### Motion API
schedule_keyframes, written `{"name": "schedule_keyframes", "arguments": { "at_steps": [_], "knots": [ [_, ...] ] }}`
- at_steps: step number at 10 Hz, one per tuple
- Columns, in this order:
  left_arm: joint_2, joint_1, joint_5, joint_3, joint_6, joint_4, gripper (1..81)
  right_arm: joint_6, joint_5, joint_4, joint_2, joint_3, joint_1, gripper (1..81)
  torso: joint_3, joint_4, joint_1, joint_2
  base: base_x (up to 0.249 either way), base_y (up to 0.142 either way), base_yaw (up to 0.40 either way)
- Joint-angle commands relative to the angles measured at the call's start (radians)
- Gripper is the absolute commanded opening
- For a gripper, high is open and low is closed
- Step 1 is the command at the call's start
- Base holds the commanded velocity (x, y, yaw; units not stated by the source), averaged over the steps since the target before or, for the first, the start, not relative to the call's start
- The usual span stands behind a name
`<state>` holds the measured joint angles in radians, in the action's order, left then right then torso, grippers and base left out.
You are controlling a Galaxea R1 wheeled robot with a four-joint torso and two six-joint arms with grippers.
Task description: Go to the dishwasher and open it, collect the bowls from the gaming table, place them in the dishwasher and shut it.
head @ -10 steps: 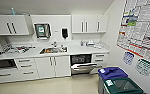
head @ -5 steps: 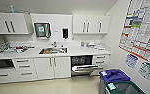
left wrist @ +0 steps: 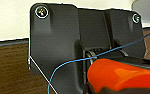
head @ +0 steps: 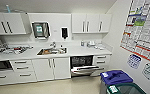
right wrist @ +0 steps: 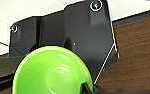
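Observation:
The dishwasher (head: pixel 82 65) sits under the white counter, right of the sink. Its steel door (head: pixel 85 69) hangs partly open and tilts outward, with dark racks showing above it. In the right wrist view a lime green bowl (right wrist: pixel 51 72) shows large in front of the dark plate. My right gripper (right wrist: pixel 87 88) is shut on its rim. In the left wrist view a red bowl (left wrist: pixel 121 75) lies close to the camera on its side, held by my left gripper (left wrist: pixel 101 88). The gaming table is out of view.
A blue-lidded bin (head: pixel 115 77) and a green-lidded bin (head: pixel 127 89) stand at the right wall, close to the dishwasher door. White cabinets (head: pixel 49 68), a sink (head: pixel 52 51) and a cluttered counter (head: pixel 14 49) run along the back wall. Posters (head: pixel 143 32) cover the right wall.
The whole head view has shifted slightly as the camera moved a little closer to the counter. The dishwasher door stands as before.

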<state>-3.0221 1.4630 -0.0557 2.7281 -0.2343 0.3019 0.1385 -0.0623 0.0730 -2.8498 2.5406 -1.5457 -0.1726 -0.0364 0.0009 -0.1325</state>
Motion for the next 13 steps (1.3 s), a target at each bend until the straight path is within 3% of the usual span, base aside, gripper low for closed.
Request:
{"name": "schedule_keyframes", "arguments": {
  "at_steps": [1, 13],
  "knots": [
    [0.011, -0.042, -0.067, 0.007, -0.002, -0.004, 1.0, -0.004, 0.056, 0.007, 0.005, -0.005, 0.032, 1.0, 0.000, 0.000, 0.000, 0.000, 0.114, 0.000, 0.000],
    [0.014, -0.042, -0.067, 0.007, -0.002, 0.000, 1.0, -0.004, 0.056, 0.007, -0.002, -0.004, 0.038, 1.0, 0.000, 0.000, -0.001, 0.000, 0.114, 0.000, 0.000]
  ]
}}
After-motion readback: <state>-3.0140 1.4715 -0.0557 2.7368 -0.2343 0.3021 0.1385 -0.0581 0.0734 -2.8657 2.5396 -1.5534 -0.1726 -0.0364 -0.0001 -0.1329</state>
